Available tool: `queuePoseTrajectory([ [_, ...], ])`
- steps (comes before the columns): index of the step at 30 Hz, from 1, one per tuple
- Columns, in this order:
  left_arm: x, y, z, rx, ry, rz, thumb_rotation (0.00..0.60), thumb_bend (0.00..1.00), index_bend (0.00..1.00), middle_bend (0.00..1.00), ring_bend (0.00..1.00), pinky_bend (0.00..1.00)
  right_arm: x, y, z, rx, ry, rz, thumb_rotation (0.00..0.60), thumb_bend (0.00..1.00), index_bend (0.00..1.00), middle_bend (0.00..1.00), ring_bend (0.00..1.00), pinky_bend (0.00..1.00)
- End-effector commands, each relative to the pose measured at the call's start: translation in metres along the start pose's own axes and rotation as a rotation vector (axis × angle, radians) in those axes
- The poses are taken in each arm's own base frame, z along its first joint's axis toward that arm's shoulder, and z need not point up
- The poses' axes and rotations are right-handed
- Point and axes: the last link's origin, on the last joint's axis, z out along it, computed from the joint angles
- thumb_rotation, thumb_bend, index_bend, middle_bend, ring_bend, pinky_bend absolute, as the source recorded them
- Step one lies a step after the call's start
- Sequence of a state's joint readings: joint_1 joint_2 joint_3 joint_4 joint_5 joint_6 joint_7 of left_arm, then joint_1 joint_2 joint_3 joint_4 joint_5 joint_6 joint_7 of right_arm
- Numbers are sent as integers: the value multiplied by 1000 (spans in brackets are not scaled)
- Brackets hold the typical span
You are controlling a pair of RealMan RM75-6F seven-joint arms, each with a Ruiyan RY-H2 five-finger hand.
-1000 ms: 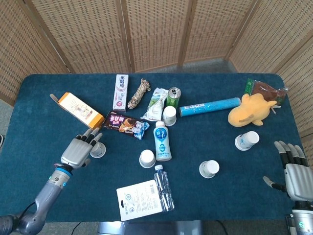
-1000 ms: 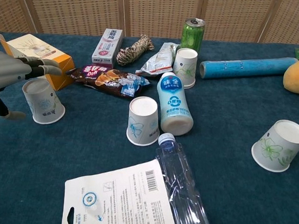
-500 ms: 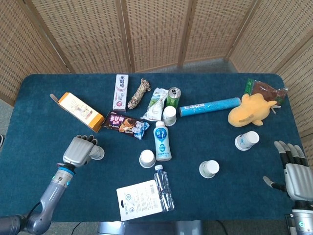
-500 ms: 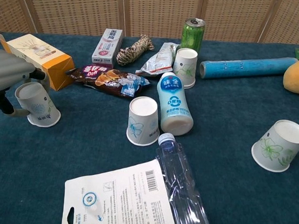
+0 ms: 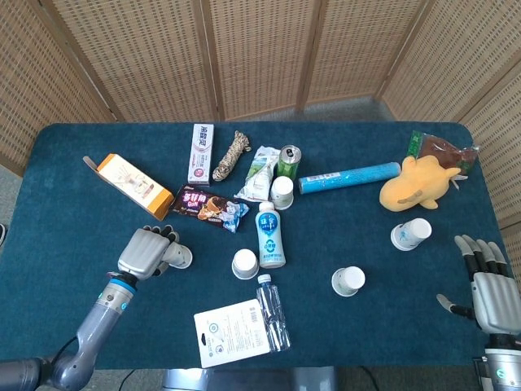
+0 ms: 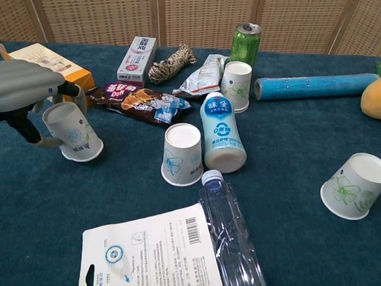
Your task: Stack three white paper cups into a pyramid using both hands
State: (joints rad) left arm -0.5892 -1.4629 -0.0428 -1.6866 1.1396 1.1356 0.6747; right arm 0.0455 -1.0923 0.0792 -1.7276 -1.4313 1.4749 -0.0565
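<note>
My left hand (image 5: 146,251) (image 6: 21,88) grips a white paper cup (image 5: 181,257) (image 6: 73,131) at the table's left; the cup is upside down and tilted, its rim near the cloth. A second upturned cup (image 5: 244,263) (image 6: 182,153) stands in the middle beside the milk bottle. A third cup (image 5: 348,281) (image 6: 357,185) stands tilted to the right. Another cup (image 5: 411,234) stands upside down at the far right. One more cup (image 5: 282,192) (image 6: 236,86) stands by the green can. My right hand (image 5: 488,281) hovers open at the near right corner, seen only in the head view.
A milk bottle (image 5: 271,235), a clear water bottle (image 5: 273,314) and a white packaging card (image 5: 232,331) lie in the centre front. An orange box (image 5: 130,183), snack bag (image 5: 207,205), toothpaste box (image 5: 200,152), rope, green can (image 5: 288,160), blue tube (image 5: 348,177) and yellow plush (image 5: 419,186) fill the back.
My left hand closed its fingers round the left cup and carried it rightward, toward the centre, tilting it. The right hand stayed put.
</note>
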Motion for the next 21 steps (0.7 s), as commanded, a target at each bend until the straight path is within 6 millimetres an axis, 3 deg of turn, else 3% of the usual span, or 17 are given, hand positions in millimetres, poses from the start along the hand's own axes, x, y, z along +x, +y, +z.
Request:
queuePoseTrajectory([
  [1,3,12,5,-10,3,-11,600,314,371,319,412,503,0,0,0,0,-1,1,600,0,0,0,0,0],
  [21,17,66,26,-35,19,57,600,314,360,307,399,495,3,3,2,-5,1,24,600,0,0,0,0,0],
])
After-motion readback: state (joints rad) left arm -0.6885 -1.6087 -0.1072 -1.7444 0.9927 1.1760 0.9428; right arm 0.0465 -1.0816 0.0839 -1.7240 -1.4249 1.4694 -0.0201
